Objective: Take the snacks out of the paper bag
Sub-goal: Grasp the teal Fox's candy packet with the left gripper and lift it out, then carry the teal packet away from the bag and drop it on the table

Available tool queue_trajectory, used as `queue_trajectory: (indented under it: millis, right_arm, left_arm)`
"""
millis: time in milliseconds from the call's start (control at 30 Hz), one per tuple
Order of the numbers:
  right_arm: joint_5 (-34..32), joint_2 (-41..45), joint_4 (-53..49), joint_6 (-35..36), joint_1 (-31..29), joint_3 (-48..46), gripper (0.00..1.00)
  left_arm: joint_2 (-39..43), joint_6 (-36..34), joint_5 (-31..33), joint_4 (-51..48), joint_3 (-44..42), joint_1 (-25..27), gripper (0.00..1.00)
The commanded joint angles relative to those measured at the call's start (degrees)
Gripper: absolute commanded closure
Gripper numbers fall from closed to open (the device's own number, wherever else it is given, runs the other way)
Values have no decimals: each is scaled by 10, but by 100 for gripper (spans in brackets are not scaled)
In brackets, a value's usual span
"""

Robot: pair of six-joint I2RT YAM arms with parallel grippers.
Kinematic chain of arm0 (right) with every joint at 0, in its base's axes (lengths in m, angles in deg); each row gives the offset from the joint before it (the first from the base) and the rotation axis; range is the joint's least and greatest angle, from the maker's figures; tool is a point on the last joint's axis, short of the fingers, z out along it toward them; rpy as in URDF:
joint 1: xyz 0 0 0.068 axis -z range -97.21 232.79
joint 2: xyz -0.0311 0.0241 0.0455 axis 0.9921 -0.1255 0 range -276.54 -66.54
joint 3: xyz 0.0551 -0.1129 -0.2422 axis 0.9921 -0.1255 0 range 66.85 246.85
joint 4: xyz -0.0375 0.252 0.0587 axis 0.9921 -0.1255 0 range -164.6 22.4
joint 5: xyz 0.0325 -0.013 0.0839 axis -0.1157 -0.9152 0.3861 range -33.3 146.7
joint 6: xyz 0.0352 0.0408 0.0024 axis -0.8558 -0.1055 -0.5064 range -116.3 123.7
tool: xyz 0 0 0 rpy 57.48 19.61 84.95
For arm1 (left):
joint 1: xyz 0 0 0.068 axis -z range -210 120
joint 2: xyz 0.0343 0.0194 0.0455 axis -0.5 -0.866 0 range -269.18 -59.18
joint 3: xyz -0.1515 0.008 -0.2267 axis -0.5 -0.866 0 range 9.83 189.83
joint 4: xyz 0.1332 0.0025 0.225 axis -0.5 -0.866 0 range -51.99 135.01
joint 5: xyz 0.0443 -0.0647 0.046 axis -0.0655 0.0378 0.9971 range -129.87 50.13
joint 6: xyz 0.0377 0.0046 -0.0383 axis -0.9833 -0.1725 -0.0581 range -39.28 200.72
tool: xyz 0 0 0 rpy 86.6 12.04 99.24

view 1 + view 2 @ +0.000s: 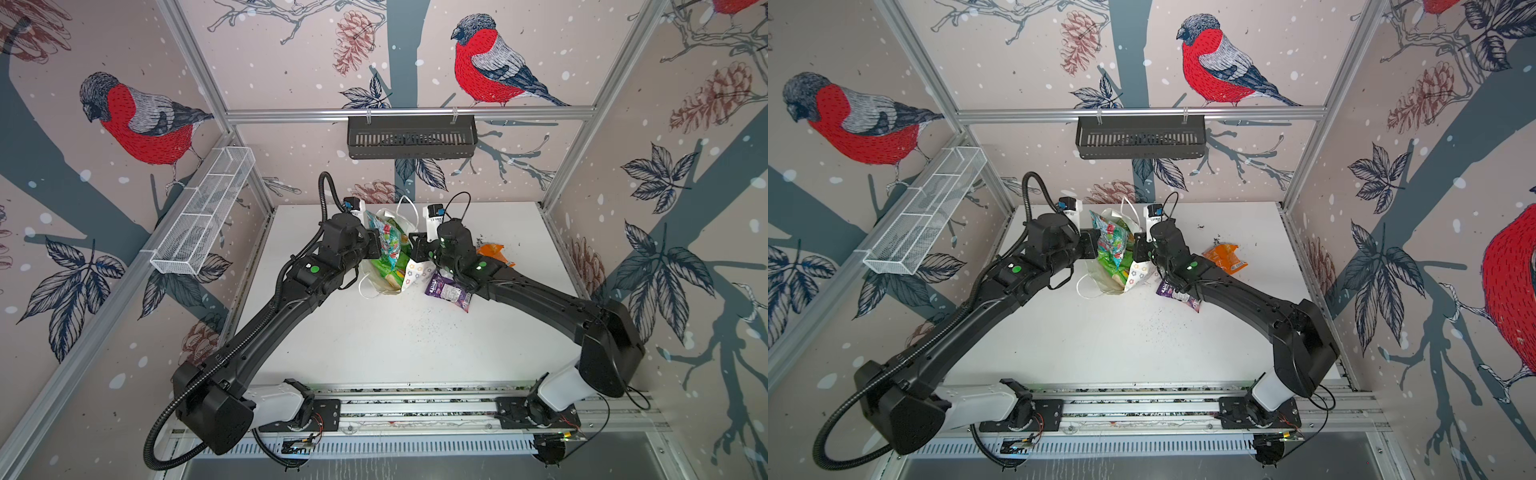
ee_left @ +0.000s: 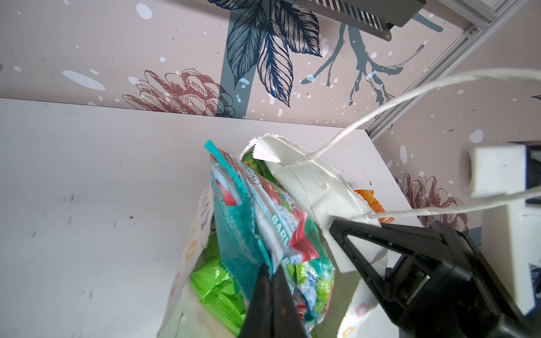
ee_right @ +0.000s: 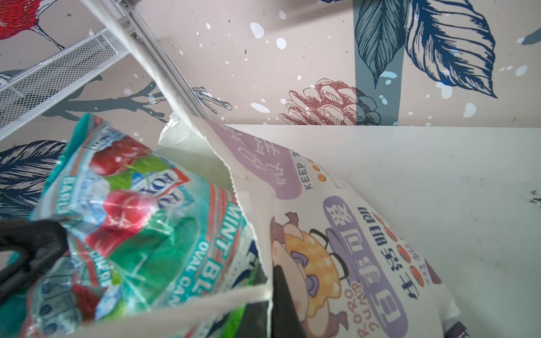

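Left pincer (image 2: 270, 267): closed, gripping teal packet (image 2: 248, 222) by one edge.
Right pincer (image 3: 275, 272): closed on bag (image 3: 336, 234) rim, just across the mouth from the left one.
Teal packet: long axis runs straight ahead of the left tips, up out of the mouth; near end looks partly inside.
Green packets (image 2: 216, 289): in the bag, below the left tips.
Orange packet (image 1: 494, 253), purple packet (image 1: 446, 289): on table (image 1: 374, 340), on the right pincer's outer side.
Next, judged: left arm lifts along the packet's axis while the right pins the rim.
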Motion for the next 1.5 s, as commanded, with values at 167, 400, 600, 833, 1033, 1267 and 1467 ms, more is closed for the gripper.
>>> queue_trajectory:
  millis: [167,400,600,833,1033,1267,1467]
  right_arm:
    - [-22,8,7,-9,5,2,100]
    - [-26,9,5,-10,10,2,100]
    - [-29,13,2,-9,13,1,100]
    - [-26,13,5,-9,16,-2,100]
    - [-25,18,4,-5,17,-4,100]
    - [-20,27,10,-8,18,-12,100]
    - [-17,33,7,-9,18,-19,100]
  left_arm:
    - [48,-12,10,-8,13,-40,100]
    - [68,-33,30,-30,36,-69,100]
    - [67,-38,55,-71,68,-109,100]
    - [76,-36,59,-76,69,-141,100]
    - [84,-32,85,-87,69,-155,100]
    - [55,-24,46,-48,-4,-212,100]
    - [30,-17,18,-10,-48,-254,100]
